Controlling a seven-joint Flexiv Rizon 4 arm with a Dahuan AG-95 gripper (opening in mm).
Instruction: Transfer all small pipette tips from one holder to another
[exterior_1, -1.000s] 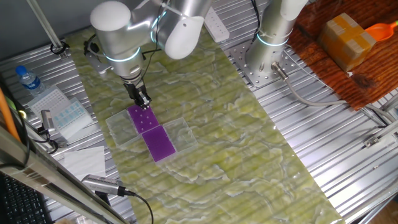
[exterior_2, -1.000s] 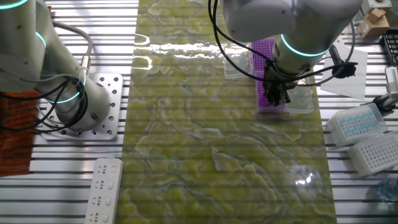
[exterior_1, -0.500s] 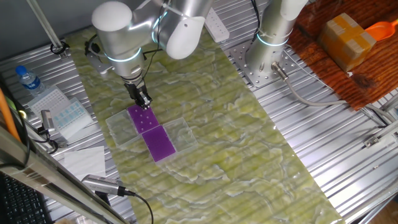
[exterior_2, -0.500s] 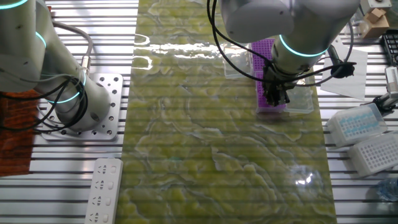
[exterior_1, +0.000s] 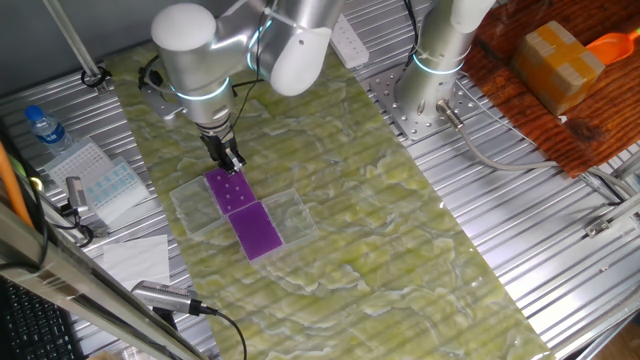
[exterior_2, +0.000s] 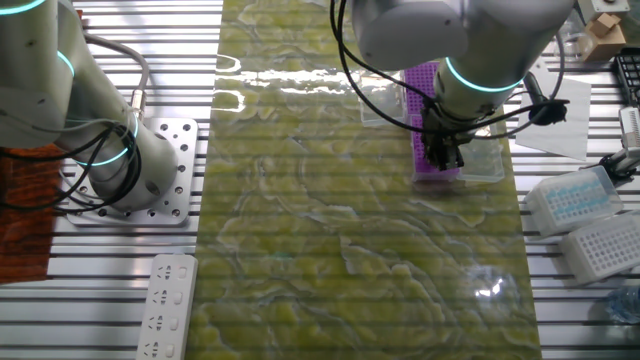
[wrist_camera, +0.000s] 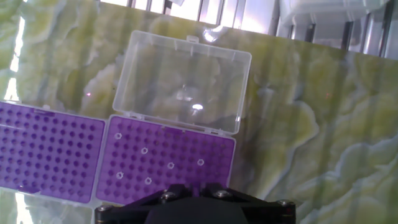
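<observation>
Tip-bearing holder (wrist_camera: 168, 163): we see a purple perforated plate with its clear lid (wrist_camera: 181, 83) swung flat on the mat, presumably so the wells can be reached from above.

Small pipette tips (wrist_camera: 144, 150): we count about six pale rings scattered in that plate's wells; in one fixed view they show as pale dots (exterior_1: 233, 194) on the part of the purple strip nearer the arm.

Second holder (wrist_camera: 48, 151): it lies edge to edge with the first, and every well we can see in it is empty, so we judge it the destination and the transfer not yet begun.

Gripper (exterior_1: 232, 160): it hangs just above the far edge of the tip-bearing plate, fingers pointing down; we take this as a line-up over a tip.

Gripper state: we cannot tell how far the fingers stand apart or whether they hold a tip; the other fixed view (exterior_2: 443, 152) shows only a dark cluster, and the hand view only the black body at its lower edge.

Change from one second ago: the arm's white joint and the gripper have shifted slightly; holders and tips lie as before.
</observation>
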